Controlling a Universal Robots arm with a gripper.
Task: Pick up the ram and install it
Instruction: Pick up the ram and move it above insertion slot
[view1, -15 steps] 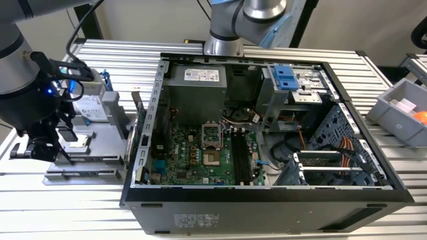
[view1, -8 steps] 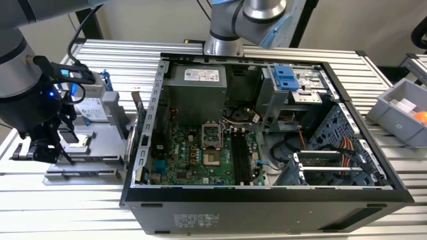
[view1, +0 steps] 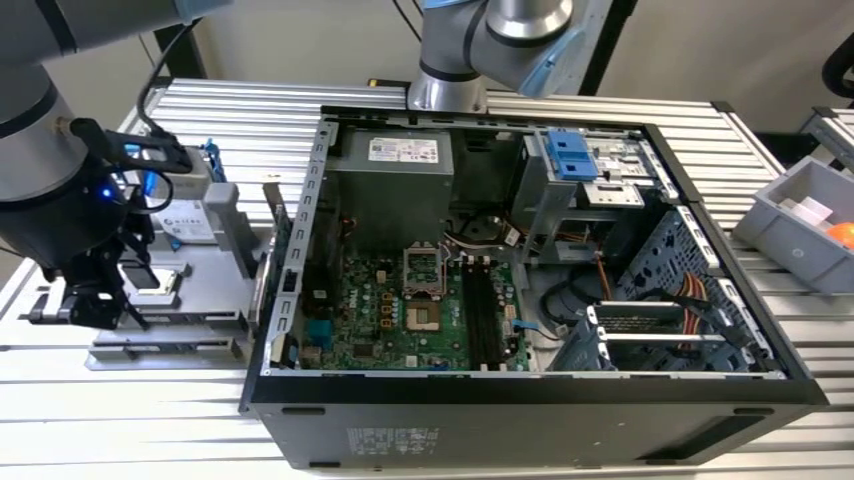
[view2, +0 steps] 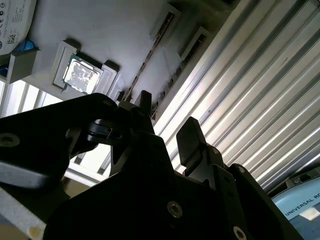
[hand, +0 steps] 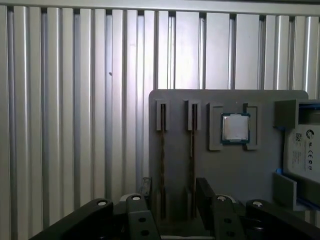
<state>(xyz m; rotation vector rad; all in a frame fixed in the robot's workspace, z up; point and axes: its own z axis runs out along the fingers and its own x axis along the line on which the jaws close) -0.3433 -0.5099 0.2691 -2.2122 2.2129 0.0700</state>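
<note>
In the exterior view the gripper (view1: 96, 300) hangs low over a grey parts tray (view1: 174, 335) on the tabletop (view1: 534, 100), beside the open computer case (view1: 534, 400).

In the first wrist view the gripper (hand: 175, 192) is spread wide and empty. The ram (hand: 192, 160) stands on edge in a tray slot just under the gap, close to one finger. A second stick (hand: 162, 160) runs parallel by the other finger. A square chip (hand: 235, 127) lies further out.

In the second wrist view the gripper (view2: 167, 120) is spread above the ram (view2: 150, 55), apart from it.
</note>
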